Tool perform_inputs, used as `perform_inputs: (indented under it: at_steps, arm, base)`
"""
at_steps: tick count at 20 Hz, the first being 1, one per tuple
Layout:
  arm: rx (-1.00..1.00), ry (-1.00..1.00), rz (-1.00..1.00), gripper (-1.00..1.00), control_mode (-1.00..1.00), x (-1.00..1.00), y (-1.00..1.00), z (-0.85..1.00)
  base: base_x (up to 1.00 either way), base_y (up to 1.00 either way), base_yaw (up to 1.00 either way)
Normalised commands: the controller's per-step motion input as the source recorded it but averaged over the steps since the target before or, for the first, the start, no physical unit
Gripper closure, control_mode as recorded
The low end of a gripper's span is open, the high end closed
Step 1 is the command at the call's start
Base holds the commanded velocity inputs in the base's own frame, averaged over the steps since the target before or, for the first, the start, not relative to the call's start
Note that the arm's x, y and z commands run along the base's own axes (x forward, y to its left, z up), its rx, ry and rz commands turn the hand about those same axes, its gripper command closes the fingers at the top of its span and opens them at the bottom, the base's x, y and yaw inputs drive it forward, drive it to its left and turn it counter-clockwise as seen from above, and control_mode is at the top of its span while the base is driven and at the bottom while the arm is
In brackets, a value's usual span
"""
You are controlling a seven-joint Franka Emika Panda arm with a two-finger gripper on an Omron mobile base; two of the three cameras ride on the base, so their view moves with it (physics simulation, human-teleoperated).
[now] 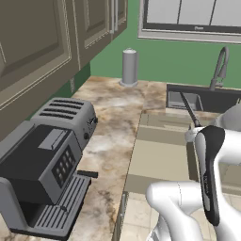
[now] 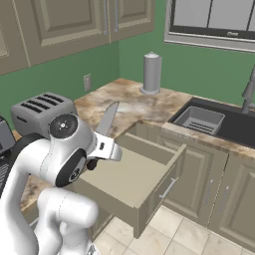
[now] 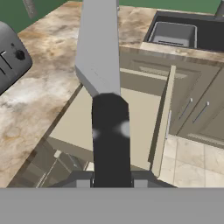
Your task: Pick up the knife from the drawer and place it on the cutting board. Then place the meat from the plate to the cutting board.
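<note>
My gripper is shut on the black handle of the knife. The broad silver-grey blade points away from the hand, up and over the counter. In the right base view the gripper holds the knife above the left side of the open drawer. From the left base view the knife shows edge-on as a thin dark line over the drawer, which is pulled out, its tan inside bare. The cutting board, the plate and the meat are out of view.
A toaster and a coffee machine stand on the marble counter left of the drawer. A paper towel roll stands at the back. The sink with its faucet lies to the right. Wall cabinets hang above.
</note>
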Motion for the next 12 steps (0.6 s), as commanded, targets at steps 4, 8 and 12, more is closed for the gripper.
perform_inputs:
  at_steps: [4, 8, 12]
  arm:
    - [-0.01, 0.00, 0.19, 1.00, -1.00, -0.01, 0.28, 0.07]
    - [-0.01, 0.00, 0.00, 1.00, 1.00, 0.00, 0.00, 0.00]
    - [0.00, 0.00, 0.00, 1.00, 1.00, 0.00, 0.00, 0.00]
  base:
    - [0.00, 0.00, 0.00]
    - [-0.04, -0.13, -0.01]
    - [-0.83, -0.39, -0.12]
